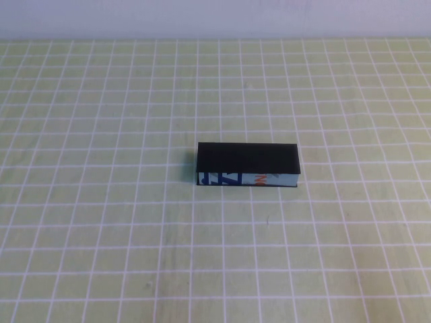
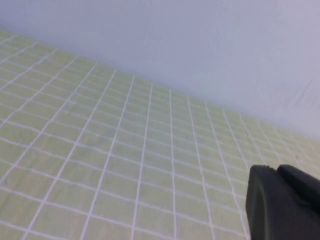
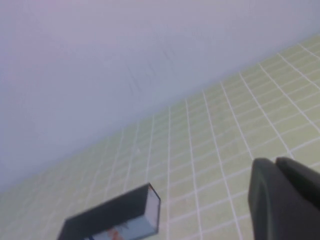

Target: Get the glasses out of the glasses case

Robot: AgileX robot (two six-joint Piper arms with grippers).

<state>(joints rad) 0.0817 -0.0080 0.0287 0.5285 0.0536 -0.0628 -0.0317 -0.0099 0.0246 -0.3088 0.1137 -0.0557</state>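
The glasses case (image 1: 247, 165) lies shut in the middle of the table, a long black box with its flat lid down and a light-blue printed strip facing me. The glasses are hidden. Neither arm shows in the high view. In the right wrist view my right gripper (image 3: 275, 163) hangs above the cloth, shut on nothing, with the glasses case (image 3: 114, 218) well off to one side of it. In the left wrist view my left gripper (image 2: 273, 170) is also shut and empty over bare cloth, and the case is out of that view.
A yellow-green cloth with a white grid (image 1: 101, 222) covers the whole table. A pale wall (image 1: 215, 17) runs along its far edge. Nothing else stands on the cloth.
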